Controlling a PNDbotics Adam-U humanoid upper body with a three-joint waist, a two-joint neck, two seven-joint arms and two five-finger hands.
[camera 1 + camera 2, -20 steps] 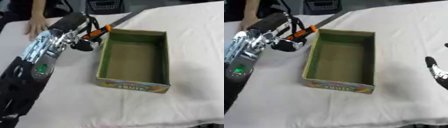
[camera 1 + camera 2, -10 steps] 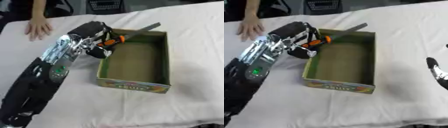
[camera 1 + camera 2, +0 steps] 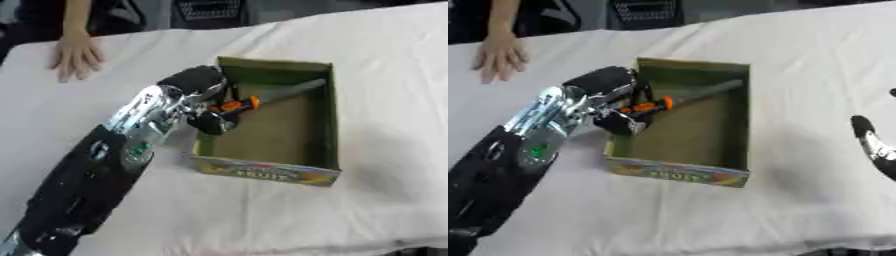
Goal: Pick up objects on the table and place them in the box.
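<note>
Left hand (image 3: 203, 102) — fingers curled, gripping

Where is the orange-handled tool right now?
The orange-handled tool is held in the left hand, above the open box, its grey blade pointing toward the box's far right corner.

A white cloth table cover (image 3: 289, 220) is seen, matt and softly creased, with a slightly rough woven look. On it stands an open rectangular cardboard box (image 3: 740, 125); its inner walls and floor are a dull olive-green, matt and papery, while the near outer wall is printed in bright colours with a slight sheen. A tool with an orange-and-black plastic handle and a grey blade (image 3: 282, 92) of dull, metal-like finish is shown above the box's far part. The left hand (image 3: 213, 119) is made of black, fairly matt material. The forearm behind it is clad in glossy silver metal, and black matt casing is seen nearer. The right hand (image 3: 873, 145), at the right edge, looks black and glossy.
</note>
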